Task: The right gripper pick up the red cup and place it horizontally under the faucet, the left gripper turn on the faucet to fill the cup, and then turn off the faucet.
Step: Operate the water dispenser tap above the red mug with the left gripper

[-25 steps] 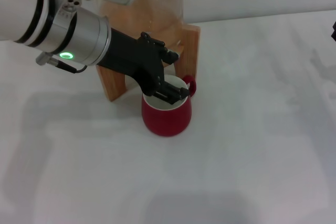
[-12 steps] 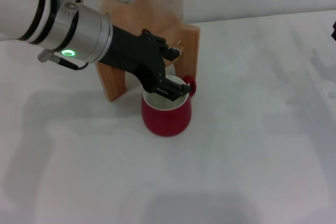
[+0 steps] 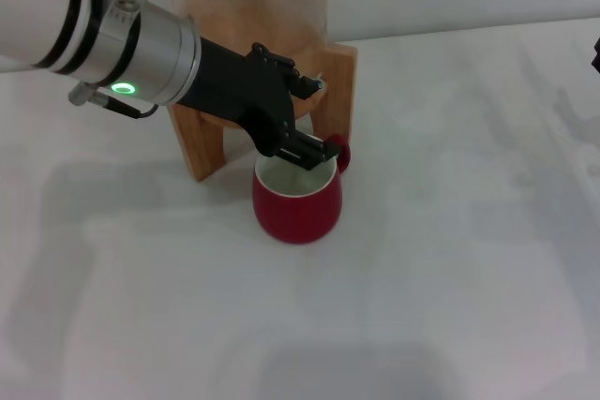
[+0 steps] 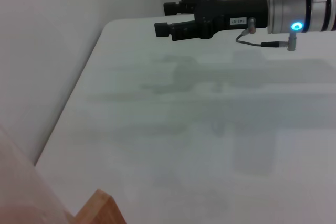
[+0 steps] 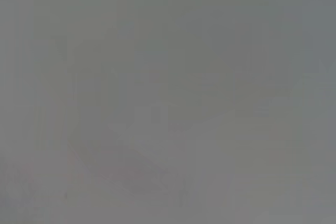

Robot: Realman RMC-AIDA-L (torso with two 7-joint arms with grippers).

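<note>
Head view: left claw point(image 3: 314, 149), open at hidden faucet above red cup point(image 3: 297, 201); lever turning was needed next.

Reaching in from ten o'clock in the head view, silver left arm with green ring light lit, black left tool point(image 3: 314, 149) angled down toward four o'clock, fingertips spread apart. Seen across the counter from the left wrist camera, right tool point(image 4: 167, 18) held level, blue light glowing, its two fingers parted.
</note>
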